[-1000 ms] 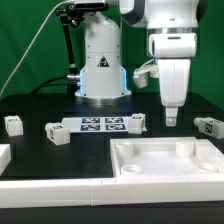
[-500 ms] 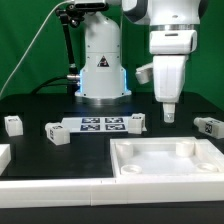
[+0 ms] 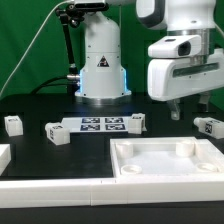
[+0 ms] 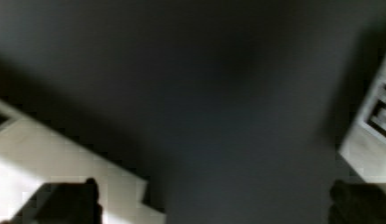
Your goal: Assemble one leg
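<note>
Several small white legs with fiducial tags lie on the black table: one at the exterior view's far left (image 3: 13, 124), one next to it (image 3: 57, 133), one by the marker board (image 3: 137, 121) and one at the far right (image 3: 208, 126). The large white tabletop (image 3: 165, 160) lies in front. My gripper (image 3: 176, 110) hangs above the table between the two right-hand legs, behind the tabletop. In the wrist view my gripper (image 4: 211, 205) is open and empty, with dark fingertips (image 4: 65, 200) wide apart. A tagged white piece (image 4: 375, 110) shows at the edge of that view.
The marker board (image 3: 100, 125) lies in the middle of the table. The robot base (image 3: 101, 65) stands behind it. A white part (image 3: 3, 153) lies at the exterior view's left edge. A white ledge (image 3: 60, 186) runs along the front.
My hand has turned about its vertical axis, now showing its broad face, and has shifted slightly toward the exterior view's right. The parts have not moved.
</note>
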Robot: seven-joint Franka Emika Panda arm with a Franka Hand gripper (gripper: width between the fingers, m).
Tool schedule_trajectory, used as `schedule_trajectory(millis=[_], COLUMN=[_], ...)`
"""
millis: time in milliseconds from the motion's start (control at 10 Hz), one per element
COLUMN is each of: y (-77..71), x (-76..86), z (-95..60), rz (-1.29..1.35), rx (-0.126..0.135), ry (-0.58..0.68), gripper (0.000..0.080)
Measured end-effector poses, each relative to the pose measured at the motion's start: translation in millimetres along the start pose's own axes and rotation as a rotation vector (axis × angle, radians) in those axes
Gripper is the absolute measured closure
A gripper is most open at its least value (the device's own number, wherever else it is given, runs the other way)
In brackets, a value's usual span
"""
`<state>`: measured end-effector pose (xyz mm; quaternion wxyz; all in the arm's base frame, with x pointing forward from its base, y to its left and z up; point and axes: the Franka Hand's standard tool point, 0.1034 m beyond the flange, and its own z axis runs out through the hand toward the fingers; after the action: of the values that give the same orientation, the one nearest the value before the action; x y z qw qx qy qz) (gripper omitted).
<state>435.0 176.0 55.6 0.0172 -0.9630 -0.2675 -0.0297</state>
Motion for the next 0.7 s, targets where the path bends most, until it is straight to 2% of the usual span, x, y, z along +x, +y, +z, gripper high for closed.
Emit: schedule_trajectory(millis=[300, 400, 600, 700], y=[-32.8, -36.5, -34.4, -34.5], x=[14.0, 15.8, 11.7, 4.1], z=[3.8, 3.9, 4.7, 4.9], rz=[-0.013, -0.009, -0.011, -0.014], rx=[0.009, 0.010, 0.008, 0.007], ry=[0.009, 0.015, -0.044, -0.147], gripper=[0.0151, 0.0151, 0.0151, 0.0151])
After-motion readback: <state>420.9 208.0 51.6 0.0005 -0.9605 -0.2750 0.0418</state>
